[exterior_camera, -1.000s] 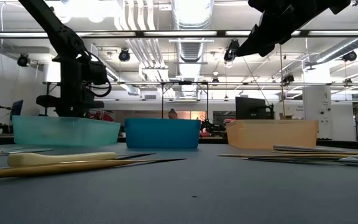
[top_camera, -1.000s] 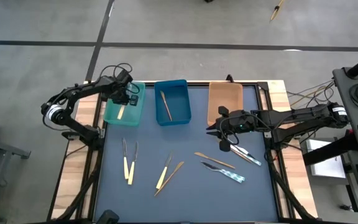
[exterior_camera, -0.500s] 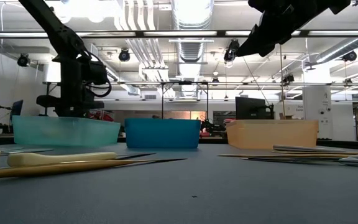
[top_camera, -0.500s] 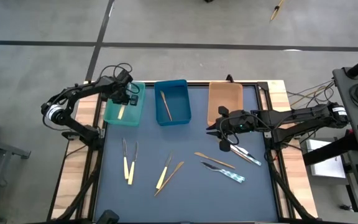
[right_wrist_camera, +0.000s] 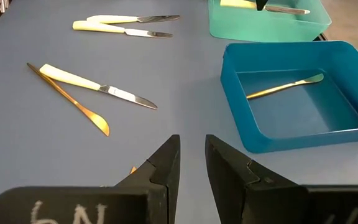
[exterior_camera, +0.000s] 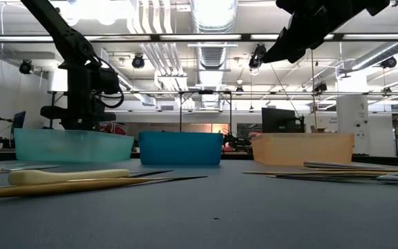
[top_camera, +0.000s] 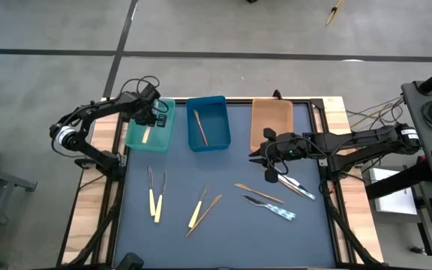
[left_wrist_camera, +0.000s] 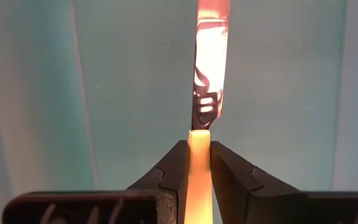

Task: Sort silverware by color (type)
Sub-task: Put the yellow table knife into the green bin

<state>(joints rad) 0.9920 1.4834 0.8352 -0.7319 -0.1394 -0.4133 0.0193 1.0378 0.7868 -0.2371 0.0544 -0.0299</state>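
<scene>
So the left tool (top_camera: pixel 148 122) is over the teal tray (top_camera: pixel 162 139) at the back-left of the worktop (top_camera: pixel 223 232), pinching a cream-handled knife (left_wrist_camera: pixel 199 155) by the handle — its blade points away from the fingers (left_wrist_camera: pixel 232 174) above the tray floor; the blue tray (top_camera: pixel 217 142) next door has one gold metal knife (top_camera: pixel 199 127) lying in it, and the orange tray (top_camera: pixel 261 116) sits to the right of that; the right tool (top_camera: pixel 270 166) hangs above the worktop just in front of the orange tray, fingers only a narrow gap apart and nothing between them; rest of the silverware is loose on the mat — two cream-handled pieces (top_camera: pixel 155 199) side by side front-left, a cream knife (top_camera: pixel 198 208) and a gold metal one (top_camera: pixel 207 212) crossing near the middle, another gold piece (top_camera: pixel 259 193) right of that, a pale blue-handled knife (top_camera: pixel 272 208) just in front of it, and a few more silver and gold pieces near the right tool
</scene>
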